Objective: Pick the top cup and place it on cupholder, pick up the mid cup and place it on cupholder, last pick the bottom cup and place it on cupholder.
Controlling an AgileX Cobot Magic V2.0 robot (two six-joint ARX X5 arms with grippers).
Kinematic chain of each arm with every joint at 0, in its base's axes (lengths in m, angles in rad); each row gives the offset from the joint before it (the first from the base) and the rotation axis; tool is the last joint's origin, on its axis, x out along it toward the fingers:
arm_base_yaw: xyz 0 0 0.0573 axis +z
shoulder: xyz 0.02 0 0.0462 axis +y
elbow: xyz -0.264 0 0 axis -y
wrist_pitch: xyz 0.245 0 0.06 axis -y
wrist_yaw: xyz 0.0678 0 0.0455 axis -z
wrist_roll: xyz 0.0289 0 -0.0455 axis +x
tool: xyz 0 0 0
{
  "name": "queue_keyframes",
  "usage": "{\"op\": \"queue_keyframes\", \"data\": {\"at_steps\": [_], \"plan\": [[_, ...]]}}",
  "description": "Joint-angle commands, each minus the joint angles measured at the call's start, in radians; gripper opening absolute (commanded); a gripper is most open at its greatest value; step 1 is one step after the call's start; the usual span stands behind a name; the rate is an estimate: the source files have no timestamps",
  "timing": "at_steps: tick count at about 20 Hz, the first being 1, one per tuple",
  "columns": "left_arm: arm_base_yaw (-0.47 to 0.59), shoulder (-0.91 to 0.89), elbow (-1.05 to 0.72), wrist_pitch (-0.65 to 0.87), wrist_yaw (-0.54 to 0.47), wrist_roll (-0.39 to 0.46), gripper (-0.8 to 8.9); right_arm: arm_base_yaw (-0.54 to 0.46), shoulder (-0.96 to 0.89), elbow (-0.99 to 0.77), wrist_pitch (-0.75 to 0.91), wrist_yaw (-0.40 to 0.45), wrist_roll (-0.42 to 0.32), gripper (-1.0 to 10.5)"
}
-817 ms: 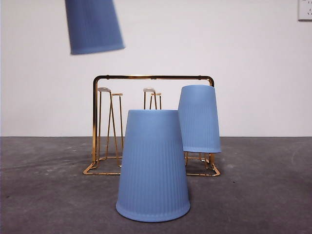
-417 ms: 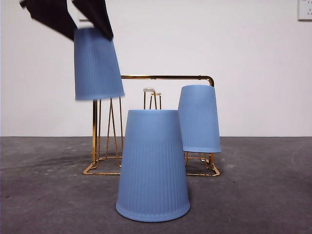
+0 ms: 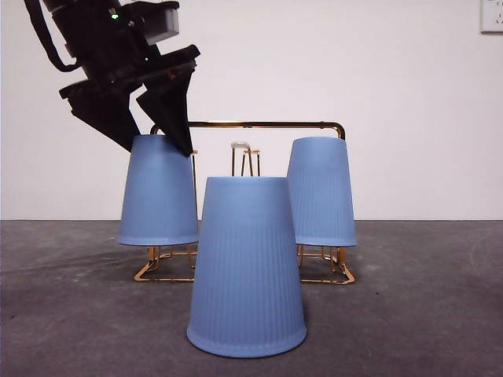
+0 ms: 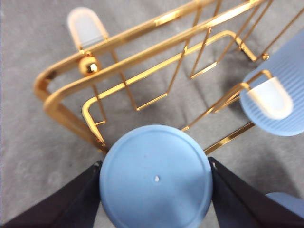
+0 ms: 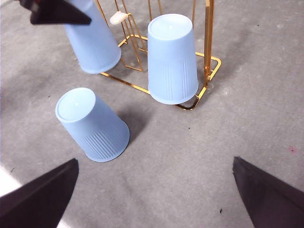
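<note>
We list: shiny gold wire cupholder point(image 3: 259, 124) on the grey surface point(image 3: 424, 314). Left tool point(image 3: 153, 129) clenched on an inverted ribbed blue plastic cup point(image 3: 159, 192) at its one end; second cup point(image 3: 321, 192) hung opposite; third cup point(image 3: 247, 267) standing in front. Right tool point(image 5: 152, 209) released, apart.

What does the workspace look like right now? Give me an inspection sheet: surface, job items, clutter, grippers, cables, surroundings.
Surface: dark grey table, matte, lightly speckled.
Cupholder: gold wire cupholder upright toward the back of the table.
Cups: held cup upside down at one end of the rack; placed cup upside down at the other end; loose cup upside down on the table in front of the rack.
Clutter: nothing seen.
Grippers: left gripper with its fingers against both sides of the held cup's base; right gripper open, above bare table, holding nothing.
Cables: black cable on the left arm.
Surroundings: white wall, wall socket at the top corner.
</note>
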Motion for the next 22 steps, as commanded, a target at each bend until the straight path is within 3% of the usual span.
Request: {"op": "queue_keyframes", "data": {"at_steps": [1, 4, 11, 17, 22], "plan": [[-0.003, 0.015, 0.017, -0.01, 0.002, -0.001, 3.45, 0.007, 0.002, 0.008, 0.018, 0.001, -0.008, 5.2], [-0.003, 0.015, 0.017, -0.048, 0.002, -0.002, 4.11, 0.007, 0.002, 0.008, 0.028, 0.001, -0.007, 5.2], [-0.003, -0.072, 0.018, -0.074, 0.002, -0.023, 4.11, 0.007, 0.005, 0.008, 0.042, -0.009, -0.007, 5.2], [-0.017, -0.293, 0.018, -0.193, 0.008, -0.028, 4.09, 0.008, 0.096, 0.01, 0.171, -0.119, 0.013, 5.2], [-0.034, -0.469, 0.017, -0.34, 0.101, -0.031, 4.05, 0.042, 0.277, 0.028, 0.318, -0.187, 0.014, 5.2]]}}
